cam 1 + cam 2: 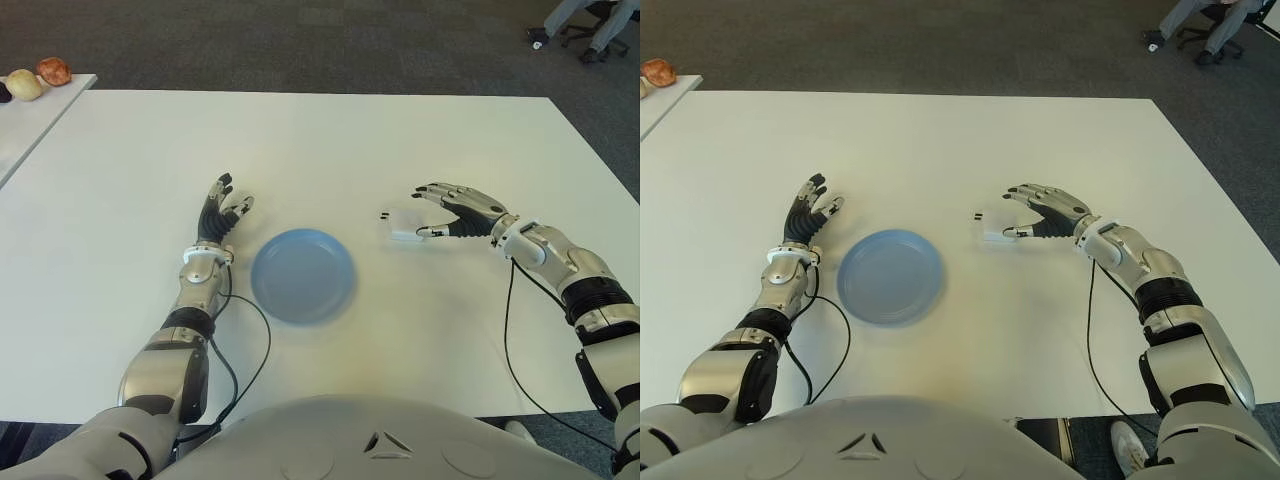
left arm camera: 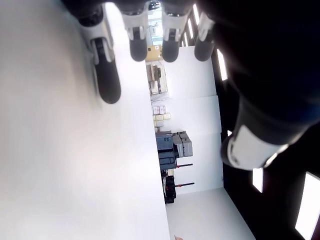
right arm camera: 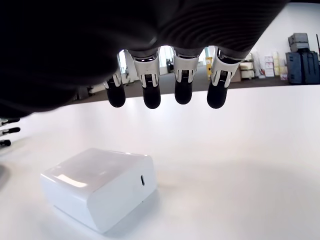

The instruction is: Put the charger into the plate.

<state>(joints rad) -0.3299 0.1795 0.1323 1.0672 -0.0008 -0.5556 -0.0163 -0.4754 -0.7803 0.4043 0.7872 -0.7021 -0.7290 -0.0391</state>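
A small white charger (image 1: pixel 402 225) lies on the white table (image 1: pixel 330 140), a little to the right of the blue plate (image 1: pixel 302 275). My right hand (image 1: pixel 440 212) hovers over and just right of the charger (image 3: pixel 100 185), its fingers (image 3: pixel 183 90) spread above it and its thumb tip near the charger's side, holding nothing. The plate holds nothing. My left hand (image 1: pixel 222 210) shows to the left of the plate with its fingers (image 2: pixel 107 80) extended and nothing in them.
A second table (image 1: pixel 30 110) at the far left carries two round food items (image 1: pixel 40 78). An office chair and a person's legs (image 1: pixel 590 25) show at the far right on the carpet. Cables (image 1: pixel 515 330) hang from both wrists.
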